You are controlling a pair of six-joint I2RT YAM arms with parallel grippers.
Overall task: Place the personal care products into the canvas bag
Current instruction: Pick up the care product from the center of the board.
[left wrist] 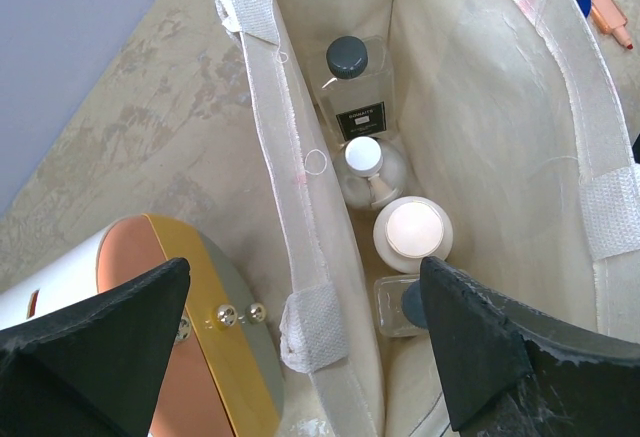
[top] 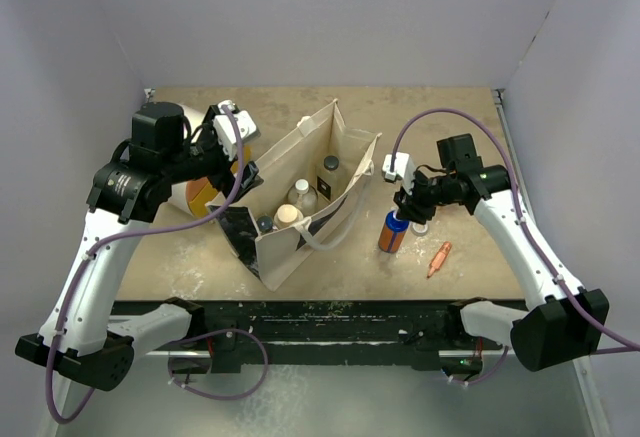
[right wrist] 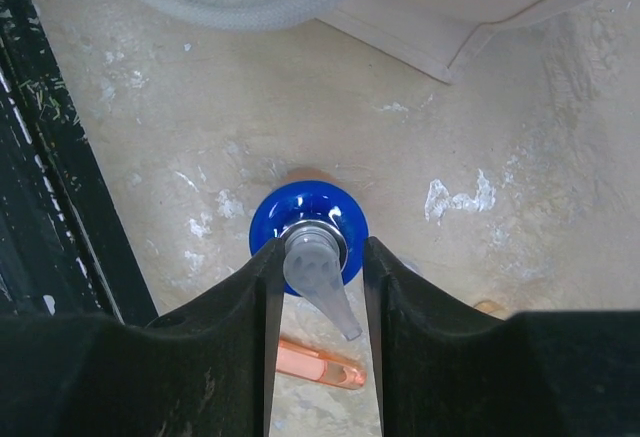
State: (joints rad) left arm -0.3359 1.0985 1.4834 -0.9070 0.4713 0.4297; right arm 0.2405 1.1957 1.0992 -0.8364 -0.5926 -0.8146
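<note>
Four personal care products are in the canvas bag (top: 283, 255) and at least one is out. The orange pump bottle (top: 392, 233) with the blue top stands upright on the table (top: 440, 117), just to the right of the bag and not touching it. My right gripper (right wrist: 320, 252) is down over it, a finger on each side of the pump head and still part open. The fingers are not yet clamped on it, as a sliver of gap shows on one side. A small salmon-orange tube (top: 439, 258) lies flat near that bottle, further right; it is likely another product to go in, but it is too small to be sure. The bag stands open. In a row along its bottom are a square clear bottle with black cap (left wrist: 355, 82), a round white bottle (left wrist: 368, 172), a tan-capped bottle (left wrist: 412, 232) and a small clear bottle with dark cap (left wrist: 400, 302), all upright as far as I can see. My left gripper (left wrist: 305, 267) has its fingers wide apart and holds nothing. It straddles the bag's left wall, one finger over the bag mouth and the other over the big white drum with orange end (left wrist: 150, 287), which lies on its side right beside the bag. My read is that most of the task is done, with the pump bottle and maybe the tube left.
</note>
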